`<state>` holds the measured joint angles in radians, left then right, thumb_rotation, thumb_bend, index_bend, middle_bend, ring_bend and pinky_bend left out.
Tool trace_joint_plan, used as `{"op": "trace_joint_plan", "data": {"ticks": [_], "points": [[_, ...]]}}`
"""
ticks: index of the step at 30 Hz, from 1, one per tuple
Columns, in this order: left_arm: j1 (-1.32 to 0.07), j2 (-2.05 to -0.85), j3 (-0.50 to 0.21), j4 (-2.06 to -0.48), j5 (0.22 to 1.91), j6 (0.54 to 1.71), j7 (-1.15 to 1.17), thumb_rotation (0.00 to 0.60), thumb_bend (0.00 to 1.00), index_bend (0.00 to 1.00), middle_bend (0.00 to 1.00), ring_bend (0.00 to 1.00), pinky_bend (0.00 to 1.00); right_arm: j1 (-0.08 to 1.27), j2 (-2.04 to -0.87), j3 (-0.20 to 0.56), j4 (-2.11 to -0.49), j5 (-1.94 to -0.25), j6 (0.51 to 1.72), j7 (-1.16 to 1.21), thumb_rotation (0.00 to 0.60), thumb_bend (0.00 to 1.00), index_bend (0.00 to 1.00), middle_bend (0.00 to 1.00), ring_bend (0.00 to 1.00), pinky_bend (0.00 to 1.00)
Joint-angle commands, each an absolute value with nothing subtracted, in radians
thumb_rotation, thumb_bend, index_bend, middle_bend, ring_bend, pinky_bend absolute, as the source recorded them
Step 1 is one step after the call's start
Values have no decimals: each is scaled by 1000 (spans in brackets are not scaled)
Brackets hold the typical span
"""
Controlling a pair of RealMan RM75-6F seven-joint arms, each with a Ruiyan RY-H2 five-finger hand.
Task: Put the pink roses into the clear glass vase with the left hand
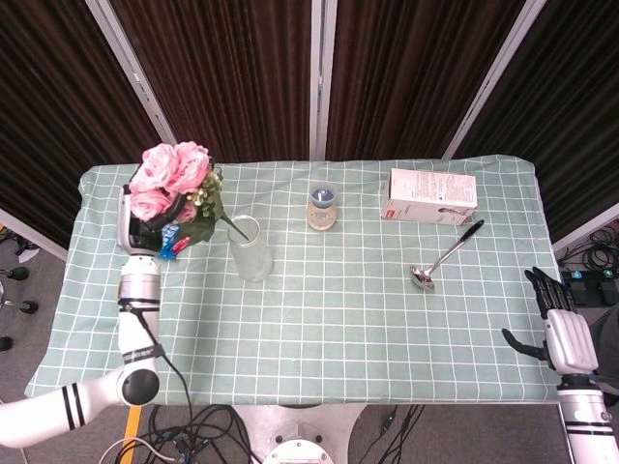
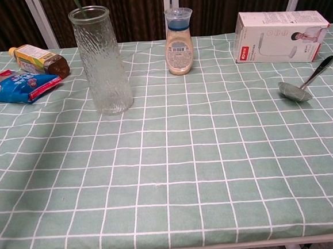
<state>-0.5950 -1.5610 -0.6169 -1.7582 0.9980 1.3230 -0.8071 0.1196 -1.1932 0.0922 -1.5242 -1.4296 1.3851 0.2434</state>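
In the head view my left hand (image 1: 145, 227) grips a bunch of pink roses (image 1: 169, 176) with green leaves, held just left of the clear glass vase (image 1: 249, 248). The dark stem slants down to the right and its tip reaches the vase's rim. The vase stands upright on the checked cloth; the chest view shows the vase (image 2: 101, 59) with a sliver of green stem at its mouth. My right hand (image 1: 561, 324) hangs beyond the table's right front corner, fingers apart and holding nothing.
A blue snack packet (image 2: 14, 85) and a brown bottle (image 2: 39, 59) lie left of the vase. A small capped jar (image 2: 179, 41), a white box (image 2: 280, 28) and a metal spoon (image 2: 303, 84) sit toward the back right.
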Motion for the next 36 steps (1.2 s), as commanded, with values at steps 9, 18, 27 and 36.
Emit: {"op": "trace_joint_plan", "data": {"ticks": [9,18,27,36], "points": [[-575,-1621,-478,-1659,1116,1273,-789,600,206,442,423,378,539,125,-1192,81,-1515,-1438,1364,250,600,131,0,0,0,0],[-563,-1602,-418,-1573,1277,1254,-896,600,0,73,0,1,108,126,-1195,84,-1515,-1441,1372,245,600,129,0,0,0,0],[-514,-1561,-430,-1579,1275,1294,-936,600,0,56,0,0,86,123,-1198,85,-1509,-1435,1374,247,600,129,0,0,0,0],[-402,-1474,-347,-1524,1325,1333,-1013,600,0,57,0,0,106,121,-1202,83,-1503,-1437,1377,245,600,130,0,0,0,0]]}}
